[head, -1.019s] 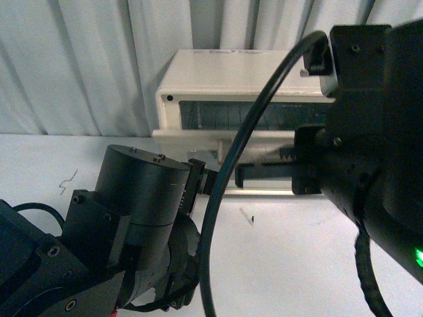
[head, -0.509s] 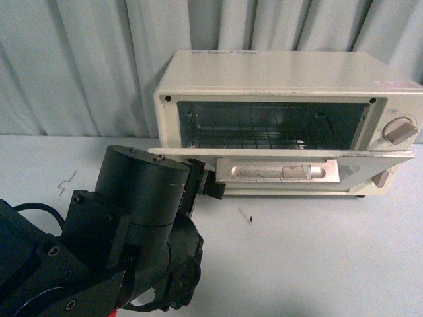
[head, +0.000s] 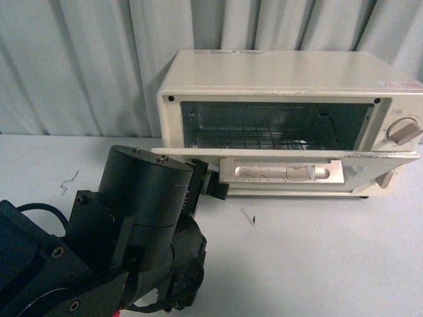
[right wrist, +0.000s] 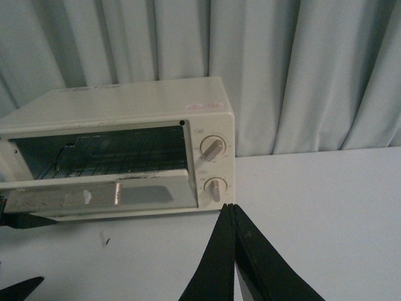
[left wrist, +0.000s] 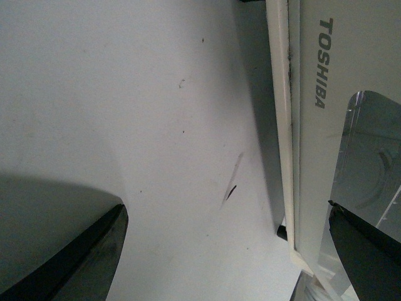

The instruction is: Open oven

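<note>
The cream-white oven (head: 284, 72) stands at the back of the table. Its glass door (head: 284, 173) hangs open, nearly level, and the wire rack (head: 264, 135) shows inside. My left gripper (head: 210, 181) is open at the door's left corner. In the left wrist view its fingers (left wrist: 94, 251) straddle the door's edge (left wrist: 294, 157), which bears the Toshiba name, without gripping it. My right gripper (right wrist: 229, 210) is shut and empty, held back from the oven (right wrist: 125, 106) in front of its two knobs (right wrist: 212, 149). The right arm is out of the front view.
The white table (head: 317, 251) carries a small dark scrap (head: 253, 221) in front of the oven and a thin wire bit (head: 68, 181) at the left. Grey curtains (head: 79, 59) hang behind. My left arm's dark body (head: 99, 251) fills the lower left.
The right arm, which covered the right of the front view, has pulled out of sight. The door has dropped from well over half open to nearly level. The left arm has barely moved.
</note>
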Available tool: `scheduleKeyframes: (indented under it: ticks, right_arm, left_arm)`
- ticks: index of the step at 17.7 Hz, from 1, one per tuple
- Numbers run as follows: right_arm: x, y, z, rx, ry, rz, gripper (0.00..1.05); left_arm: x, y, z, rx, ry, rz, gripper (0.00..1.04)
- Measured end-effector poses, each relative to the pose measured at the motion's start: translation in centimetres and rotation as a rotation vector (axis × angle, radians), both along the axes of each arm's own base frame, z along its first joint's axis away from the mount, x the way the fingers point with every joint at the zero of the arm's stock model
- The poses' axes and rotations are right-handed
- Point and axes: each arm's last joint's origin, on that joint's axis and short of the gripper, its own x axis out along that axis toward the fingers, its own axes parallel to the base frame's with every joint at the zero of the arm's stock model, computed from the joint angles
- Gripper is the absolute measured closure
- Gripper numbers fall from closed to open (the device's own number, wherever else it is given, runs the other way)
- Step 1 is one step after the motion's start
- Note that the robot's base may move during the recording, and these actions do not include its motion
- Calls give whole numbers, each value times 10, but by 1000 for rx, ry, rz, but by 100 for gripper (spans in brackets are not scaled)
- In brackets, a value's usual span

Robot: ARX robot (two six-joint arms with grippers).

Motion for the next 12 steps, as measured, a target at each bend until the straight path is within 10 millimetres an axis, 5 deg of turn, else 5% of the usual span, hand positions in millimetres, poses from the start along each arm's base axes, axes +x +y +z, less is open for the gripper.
scheduleKeyframes:
  ticks: [3, 8, 9, 12]
  right_arm:
    - [0, -16, 0, -43, -3, -10, 103]
    - [0, -15, 0, -45, -3, 4, 102]
    - [0, -15, 0, -45, -3, 4, 85]
    - [0, -15, 0, -45, -3, 4, 60]
  left_arm:
    - [0, 0, 0, 0, 0, 0, 7]
    - [0, 0, 0, 0, 0, 0, 7]
    - [0, 0, 0, 0, 0, 0, 7]
    - [0, 0, 0, 0, 0, 0, 7]
